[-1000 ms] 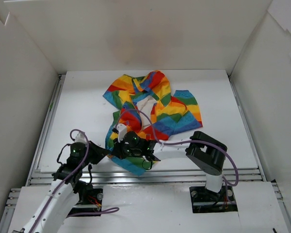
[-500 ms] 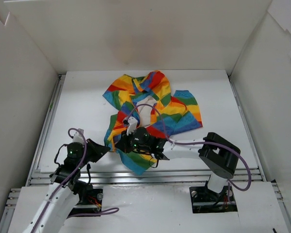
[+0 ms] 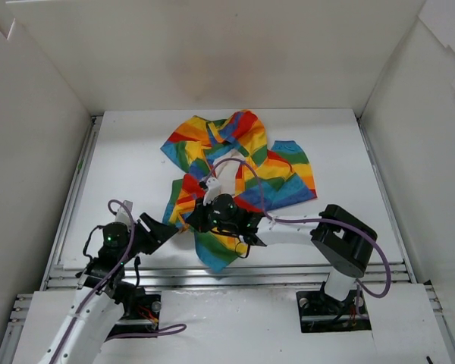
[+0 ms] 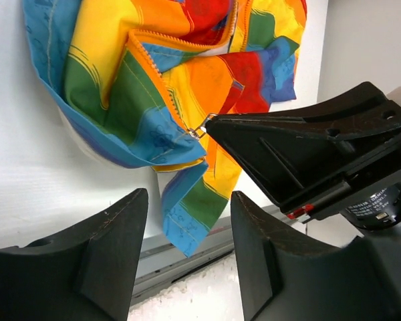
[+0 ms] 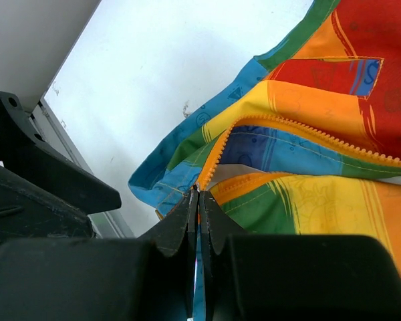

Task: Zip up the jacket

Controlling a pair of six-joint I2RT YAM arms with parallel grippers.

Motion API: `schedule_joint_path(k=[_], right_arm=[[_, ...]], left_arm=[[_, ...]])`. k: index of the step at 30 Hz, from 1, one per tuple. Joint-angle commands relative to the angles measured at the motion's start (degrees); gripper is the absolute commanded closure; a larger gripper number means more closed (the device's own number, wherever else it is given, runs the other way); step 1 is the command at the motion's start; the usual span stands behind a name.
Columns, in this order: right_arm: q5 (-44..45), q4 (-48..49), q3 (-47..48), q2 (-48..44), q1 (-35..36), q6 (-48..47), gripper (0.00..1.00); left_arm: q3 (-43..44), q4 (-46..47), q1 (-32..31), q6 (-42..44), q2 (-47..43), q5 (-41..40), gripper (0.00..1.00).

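Note:
The rainbow-striped jacket (image 3: 250,152) lies crumpled on the white table, its orange zipper (image 5: 287,127) parted above the slider. My right gripper (image 3: 191,222) is shut on the small metal zipper pull (image 4: 198,131) at the jacket's lower left; the right wrist view shows its tips (image 5: 198,194) pinched together at the base of the zipper. My left gripper (image 3: 155,230) sits just left of it, open, with its fingers (image 4: 107,254) apart and nothing between them. The jacket's blue hem (image 4: 180,227) hangs beyond the fingers, apart from them.
White walls (image 3: 30,152) enclose the table (image 3: 129,167) on three sides. A metal rail (image 3: 273,273) runs along the near edge, just below the jacket's hem. The right arm's purple cable (image 3: 288,222) arcs over the jacket's middle.
My left gripper has opened and let go of the jacket's lower edge. My right gripper has slid up and to the right along the zipper with the pull in it.

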Motion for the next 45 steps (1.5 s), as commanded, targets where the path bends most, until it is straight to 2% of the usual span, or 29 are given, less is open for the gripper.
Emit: schedule_joint_path(k=[1,5,7,12,16,20,28,35,41,45], right_arm=[[0.6,3.9,0.8,-1.4,0.4,-0.1,1.00],[-1.6,4.3,0.6,0.1,2.4,0.6,1.00],[-2.9,5.8,0.0,0.9,3.2,2.0,1.00],[-6.1,6.7,-1.5,2.4,5.1,4.2,1.00],[-7.0,9.7,-2.3,3.5,5.6,6.0,1.00],[-5.2,8.3,-1.9,2.1,5.6,5.0,1.00],[-4.2,7.7,-1.2,1.4,5.6,4.8,1.00],[-5.2,8.2,-0.8,2.0,5.7,5.3,1.00],[-5.8,8.5,-1.3,2.0,5.7,5.6,1.00],[-6.0,9.2,-1.8,1.8,5.5,5.9,1.00]], left_arm=[[0.2,2.6,0.4,-2.5,0.3,2.6,0.52],[-1.8,3.2,-0.1,-7.1,-2.1,3.5,0.54],[-1.2,-1.4,-0.7,-7.2,-4.9,1.0,0.59],[0.1,-16.6,-0.7,-6.6,-10.1,-4.4,0.61],[-3.9,-15.7,-0.7,-9.7,-14.1,-3.3,0.61],[-2.7,-16.8,-0.7,-9.1,-12.8,-4.1,0.61],[-4.8,-14.9,-0.7,-10.7,-10.5,-2.7,0.61],[-9.1,-5.6,-2.8,-15.0,-9.0,-3.1,0.62],[-12.4,4.8,-5.7,-18.6,-4.6,-4.4,0.68],[-12.6,5.2,-8.4,-19.8,-3.2,-7.0,0.76]])
